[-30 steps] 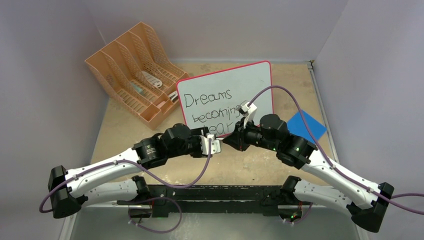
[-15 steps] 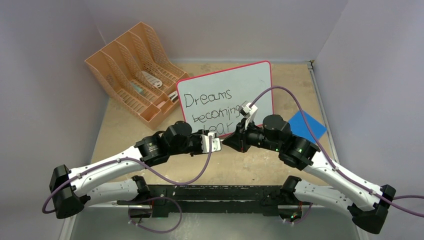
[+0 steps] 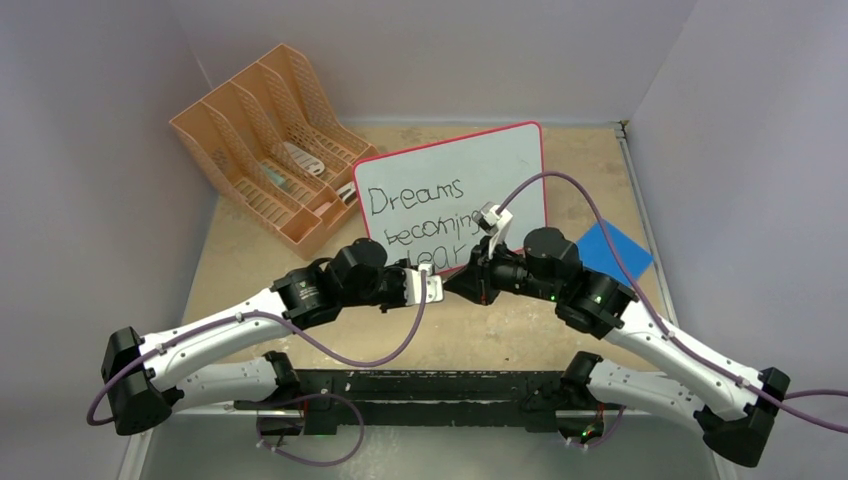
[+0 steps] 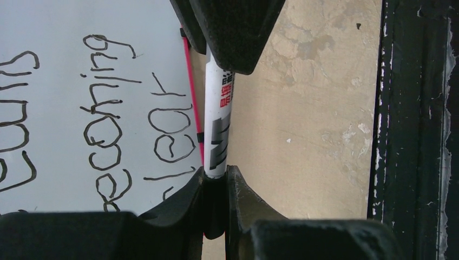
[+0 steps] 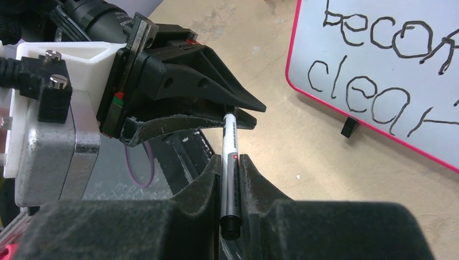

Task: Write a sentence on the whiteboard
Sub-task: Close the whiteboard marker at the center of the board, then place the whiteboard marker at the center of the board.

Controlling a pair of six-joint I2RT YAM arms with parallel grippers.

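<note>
Gripping 1 marker (image 4: 218, 135) from opposite ends with left hand (image 4: 215, 187) and right hand (image 5: 231, 168), just beside the whiteboard (image 4: 54, 32) at its red edge.

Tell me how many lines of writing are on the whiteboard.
3, on the whiteboard: "Dreams" at the top, "becoming" in the middle, "clear" lowest, partly hidden in the top view.

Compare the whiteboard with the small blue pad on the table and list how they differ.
Colour: the whiteboard is white with a red-pink frame; the blue pad is plain blue.
Size: the whiteboard is far larger than the blue pad.
Marks: the whiteboard carries black handwriting; the blue pad's visible part shows none.
Shared: both are flat, four-sided things sitting on the table.
</note>
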